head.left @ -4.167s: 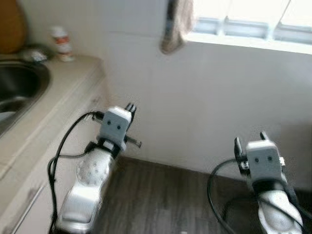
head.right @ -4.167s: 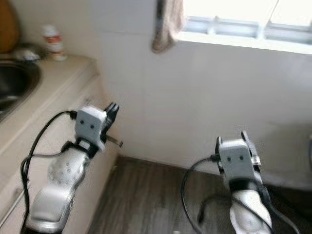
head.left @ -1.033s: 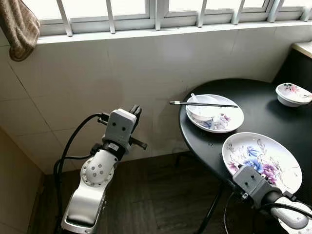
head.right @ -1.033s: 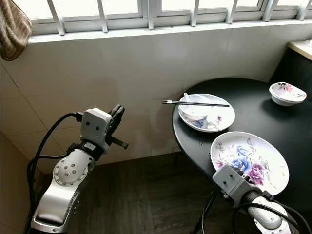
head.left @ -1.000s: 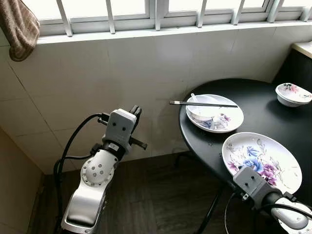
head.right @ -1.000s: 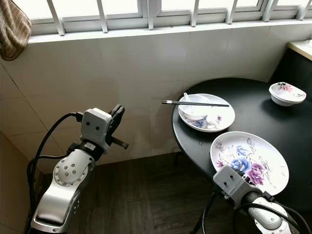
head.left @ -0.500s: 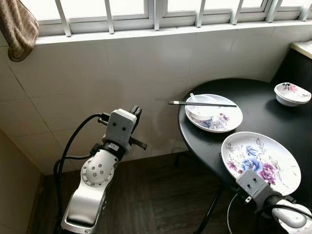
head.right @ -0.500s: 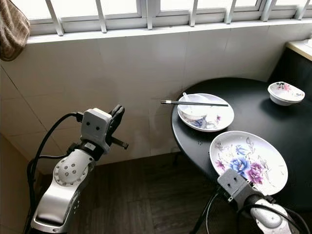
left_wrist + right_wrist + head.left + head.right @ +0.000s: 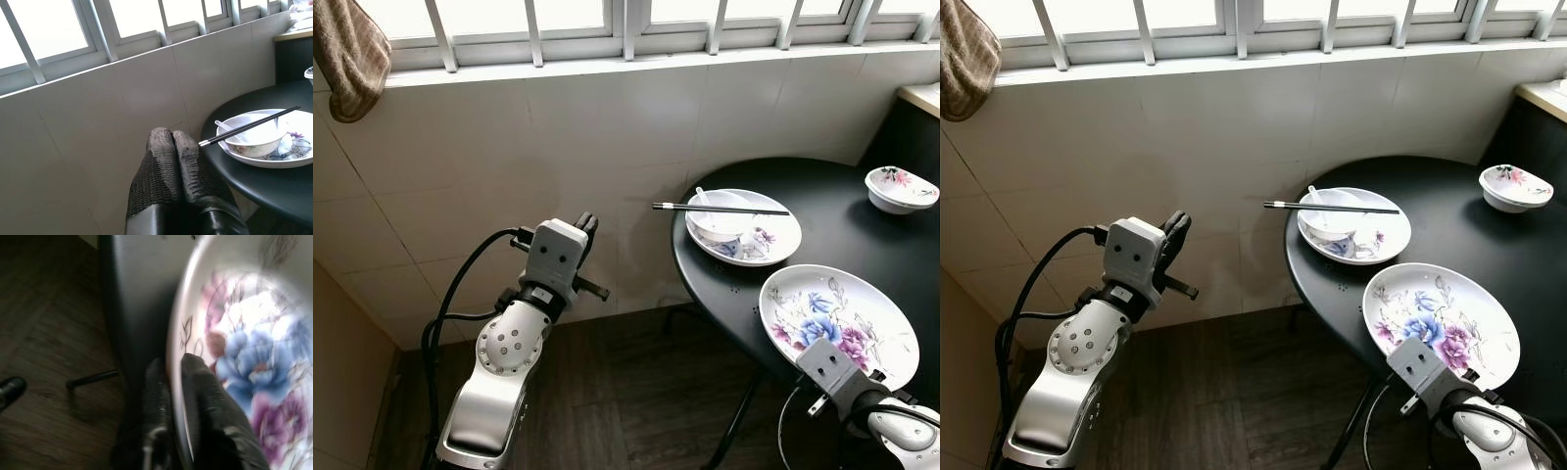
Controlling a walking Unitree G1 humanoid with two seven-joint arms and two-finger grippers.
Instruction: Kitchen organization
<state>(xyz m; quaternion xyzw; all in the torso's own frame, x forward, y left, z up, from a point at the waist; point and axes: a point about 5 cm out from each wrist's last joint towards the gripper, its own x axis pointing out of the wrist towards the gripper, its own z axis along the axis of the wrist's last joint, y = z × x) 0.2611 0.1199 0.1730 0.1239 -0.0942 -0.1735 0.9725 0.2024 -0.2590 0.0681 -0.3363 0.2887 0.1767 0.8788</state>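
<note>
- Since the earlier frame, right gripper (image 9: 172,382) has slid lower along the near rim of the flowered plate (image 9: 839,324); its fingers (image 9: 198,382) pinch that rim, one above, one below.
- Plate lies on the black table (image 9: 822,235), at its near edge.
- Left gripper (image 9: 172,143), fingers pressed together and empty, hangs well apart from the table, toward the tiled wall (image 9: 558,137).
- Chopsticks (image 9: 720,209) rest across a bowl (image 9: 720,227) on a second plate (image 9: 773,245), farther in.
- Small bowl (image 9: 899,186) sits at the table's far side.

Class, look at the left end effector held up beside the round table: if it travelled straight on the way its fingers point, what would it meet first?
Most likely the white tiled wall below the window. The left end effector, fingers pressed together, aims at the tiles. The chopsticks and black table lie off to one side, though depth is hard to judge.
</note>
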